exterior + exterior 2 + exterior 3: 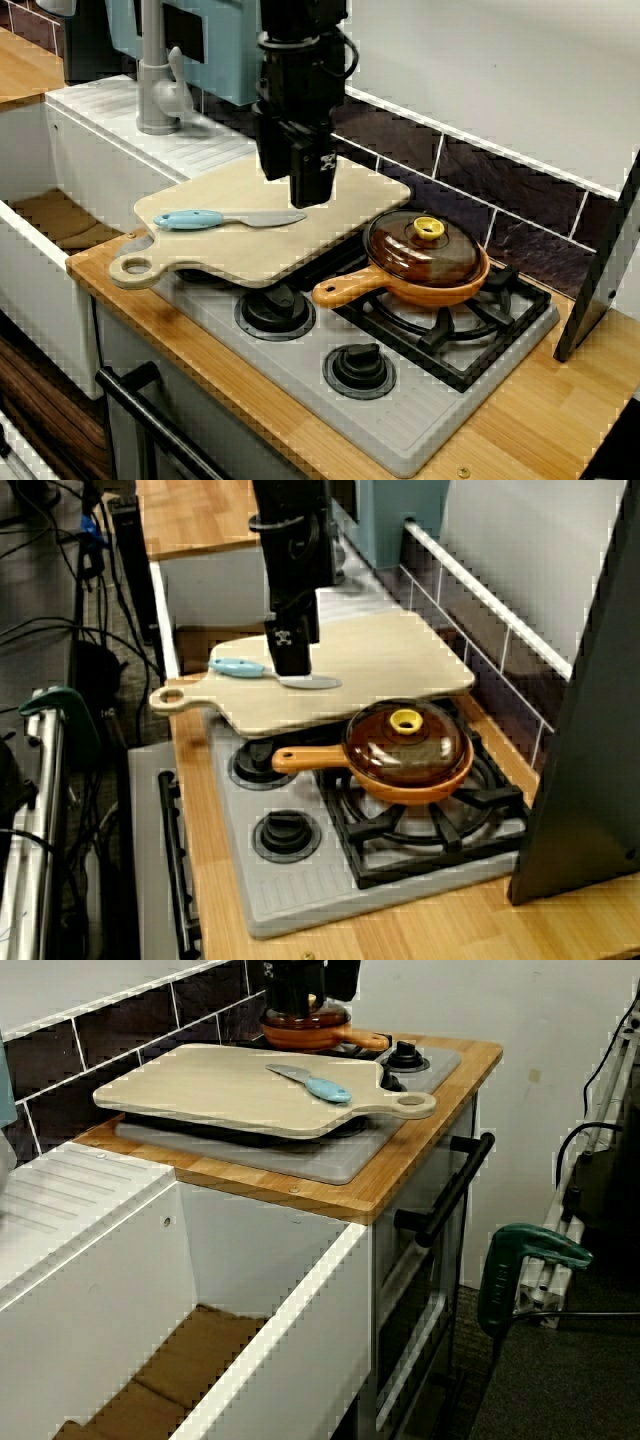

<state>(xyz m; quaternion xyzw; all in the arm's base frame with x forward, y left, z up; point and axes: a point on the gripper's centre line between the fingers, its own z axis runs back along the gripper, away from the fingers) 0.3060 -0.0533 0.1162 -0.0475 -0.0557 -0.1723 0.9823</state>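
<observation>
One knife (230,218) lies flat on the cutting board (340,235), and nothing else sits on that board. My gripper (311,198) hangs over it, close above the blade. In the view along the counter its lower end overlaps the blade just past the handle. It does not touch the knife, and its fingers are spread.

Around it, the board rests across the left half of the stove (300,375), with its holed grip sticking out toward the counter's front edge. A brown pan (440,285) under a glass lid (420,255) sits on the burner just beside the board's right edge, and its orange handle runs along that edge. A grey faucet (158,80) stands behind the board, well apart from the knife.

The knife's long axis follows the board's length. Its blue handle points toward the counter's front edge and the blade tip points toward the pan.
</observation>
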